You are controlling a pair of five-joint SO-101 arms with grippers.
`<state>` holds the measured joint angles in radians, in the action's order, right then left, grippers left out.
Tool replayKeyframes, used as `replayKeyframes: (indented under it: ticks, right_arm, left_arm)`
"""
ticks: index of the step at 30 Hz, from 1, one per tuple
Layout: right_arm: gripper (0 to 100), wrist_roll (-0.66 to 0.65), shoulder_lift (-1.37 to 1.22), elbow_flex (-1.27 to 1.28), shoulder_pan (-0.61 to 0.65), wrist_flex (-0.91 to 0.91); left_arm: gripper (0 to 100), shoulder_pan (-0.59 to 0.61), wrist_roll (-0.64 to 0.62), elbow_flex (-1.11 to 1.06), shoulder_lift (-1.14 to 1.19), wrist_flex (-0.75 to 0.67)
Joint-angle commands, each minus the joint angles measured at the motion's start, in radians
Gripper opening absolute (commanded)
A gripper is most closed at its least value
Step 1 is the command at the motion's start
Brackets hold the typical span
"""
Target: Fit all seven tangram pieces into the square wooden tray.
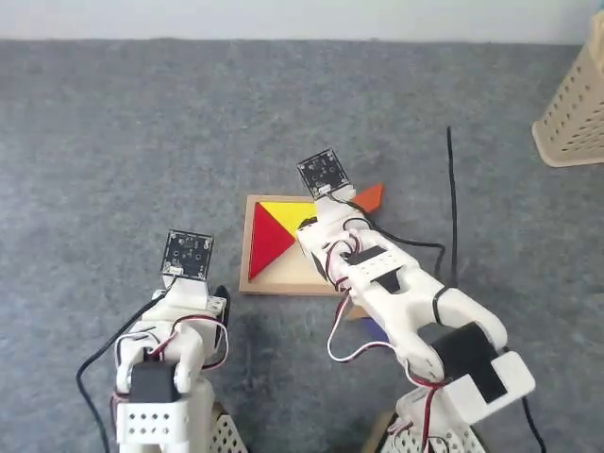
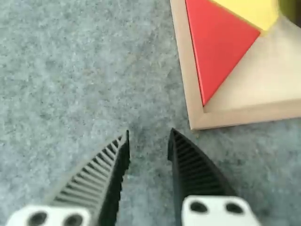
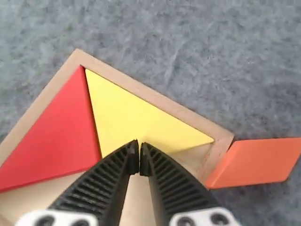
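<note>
The square wooden tray (image 3: 155, 100) lies on grey carpet (image 2: 70, 70), holding a large red triangle (image 3: 51, 141) and a large yellow triangle (image 3: 136, 117) edge to edge; an orange parallelogram (image 3: 258, 160) rests just outside one corner; the right gripper (image 3: 139, 146) hangs closed and empty over the tray; the left gripper (image 2: 148, 136) stands parted above the carpet near another corner.

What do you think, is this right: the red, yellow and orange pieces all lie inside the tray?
No. The red piece and yellow piece lie inside the tray, but the orange piece lies outside it, beside its corner; the right wrist view shows this.
</note>
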<state>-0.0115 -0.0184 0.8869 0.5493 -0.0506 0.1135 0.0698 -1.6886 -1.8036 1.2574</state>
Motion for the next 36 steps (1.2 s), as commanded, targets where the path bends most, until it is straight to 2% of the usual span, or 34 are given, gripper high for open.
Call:
replayKeyframes:
  ticks: [1, 21, 27, 36]
  right_arm:
    - [0.9, -0.014, 0.015, -0.006, -0.01, 0.024]
    - [0.9, -0.018, 0.015, -0.012, -0.008, 0.005]
    - [0.9, -0.011, -0.031, -0.169, -0.008, -0.243]
    - [0.9, -0.015, -0.147, -0.278, -0.008, -0.248]
  left_arm:
    - [13, 0.0, -0.008, 0.004, -0.015, 0.005]
    - [13, 0.0, -0.008, 0.004, -0.015, 0.005]
    - [13, 0.0, -0.008, 0.004, -0.015, 0.005]
    - [13, 0.0, -0.008, 0.004, -0.015, 0.005]
